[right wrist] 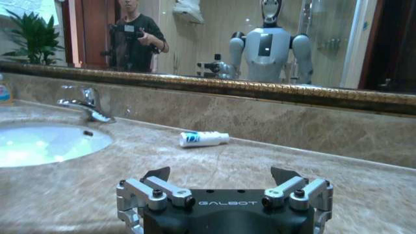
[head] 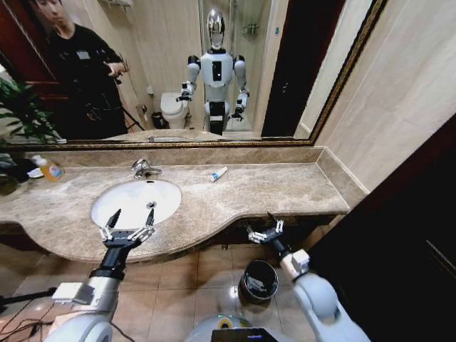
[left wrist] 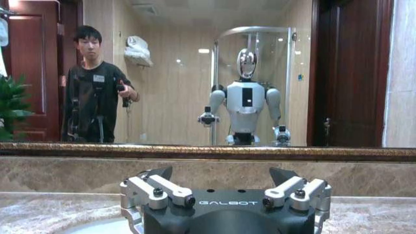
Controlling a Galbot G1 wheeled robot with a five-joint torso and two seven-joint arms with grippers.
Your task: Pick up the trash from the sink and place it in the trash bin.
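Observation:
The white oval sink [head: 132,199] is set in a beige marble counter, with a chrome faucet [head: 144,169] behind it. A white tube with a blue mark [head: 218,174] lies on the counter to the right of the faucet, outside the basin; the right wrist view has this tube [right wrist: 203,139] ahead, with the sink [right wrist: 46,144] off to one side. The dark trash bin [head: 258,280] stands on the floor below the counter's front edge. My left gripper [head: 132,217] [left wrist: 221,171] is open above the basin's near rim. My right gripper [head: 265,226] [right wrist: 221,171] is open at the counter's front edge, above the bin.
A bottle of orange liquid [head: 48,168] stands at the counter's far left beside a green plant [head: 18,114]. A large mirror [head: 214,71] runs along the back wall. A dark wall panel [head: 399,228] closes the right side. Tiled floor lies below.

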